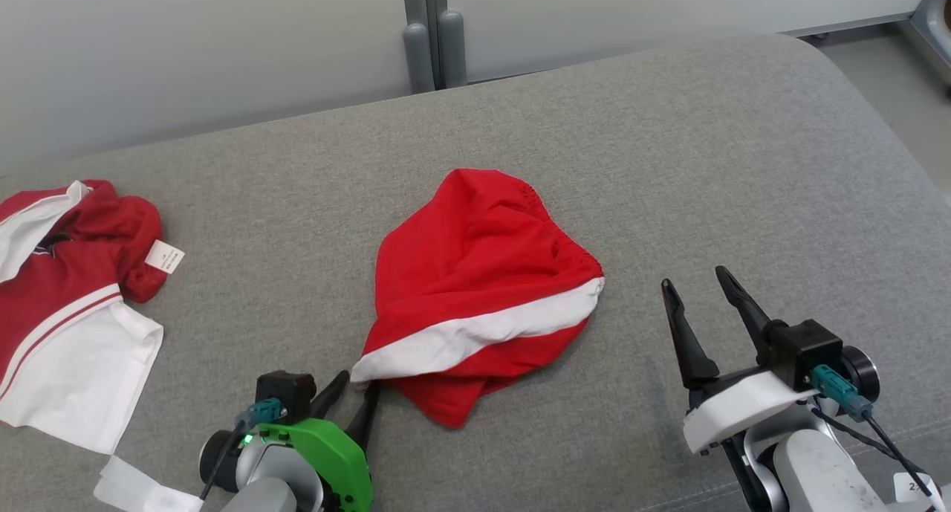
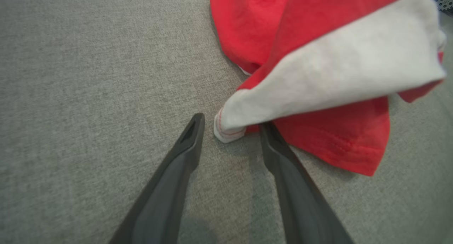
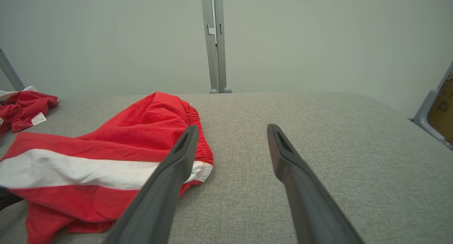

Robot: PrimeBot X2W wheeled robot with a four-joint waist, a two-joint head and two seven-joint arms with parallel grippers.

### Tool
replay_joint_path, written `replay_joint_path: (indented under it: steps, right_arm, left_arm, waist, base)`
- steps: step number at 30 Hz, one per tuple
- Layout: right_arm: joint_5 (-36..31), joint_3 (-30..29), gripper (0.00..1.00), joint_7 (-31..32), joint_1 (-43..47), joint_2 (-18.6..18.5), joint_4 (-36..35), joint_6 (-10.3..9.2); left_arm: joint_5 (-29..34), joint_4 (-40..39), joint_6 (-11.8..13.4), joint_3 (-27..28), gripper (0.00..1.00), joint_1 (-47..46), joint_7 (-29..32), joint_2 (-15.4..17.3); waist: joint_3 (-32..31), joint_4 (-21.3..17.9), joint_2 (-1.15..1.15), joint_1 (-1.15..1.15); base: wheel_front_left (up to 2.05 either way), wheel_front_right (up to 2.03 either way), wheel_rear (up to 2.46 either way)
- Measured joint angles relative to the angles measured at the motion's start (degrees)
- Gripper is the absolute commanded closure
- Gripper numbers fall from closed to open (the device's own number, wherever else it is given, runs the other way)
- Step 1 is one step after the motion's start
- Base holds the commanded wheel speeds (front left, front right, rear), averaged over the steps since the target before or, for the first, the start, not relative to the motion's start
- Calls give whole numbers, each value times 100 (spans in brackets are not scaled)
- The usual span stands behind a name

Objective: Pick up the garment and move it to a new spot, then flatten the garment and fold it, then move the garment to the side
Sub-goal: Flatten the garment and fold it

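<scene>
Note the second red-and-white top [image 1: 67, 304] at far left. The left gripper [image 1: 359, 382] has its fingers spread, straddling the white corner [image 2: 228, 130] of the garment [image 1: 475, 274] without clamping it. The garment is red with one white band and lies crumpled mid-cushion [image 1: 669, 163]. The right gripper [image 1: 695, 278] is just beside it, fingers wide and empty.

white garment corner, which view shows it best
Left wrist view: the white corner lies close up between the fingers of the left gripper. Head view shows it small; right wrist view crops it.
</scene>
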Motion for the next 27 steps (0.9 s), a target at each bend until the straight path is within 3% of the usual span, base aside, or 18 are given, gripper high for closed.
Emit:
replay_joint_path:
  steps: [1,2,13,18,27]
  right_arm:
    - [0,0,0,0,-1,1,0,0]
    - [-1,-1,0,0,-1,1,0,0]
    - [12,-149,0,0,0,-34,185,-3]
    - [83,-235,0,0,4,-74,438,14]
    - [97,134,0,1,6,-119,971,322]
  left_arm:
    - [27,13,1,-10,88,-5,0,-1]
    - [47,26,1,-16,100,-8,0,-4]
    - [400,63,9,-143,100,-242,-32,-15]
    - [599,-347,314,292,100,-510,-33,215]
    - [903,-957,561,637,100,-584,-48,385]
  waist:
    - [3,3,0,0]
    - [5,5,0,0]
    - [13,142,0,0]
    - [5,354,0,0]
    - [-52,755,0,0]
  base:
    - [0,0,0]
    - [0,0,0]
    - [0,0,0]
    - [0,0,0]
    - [0,0,0]
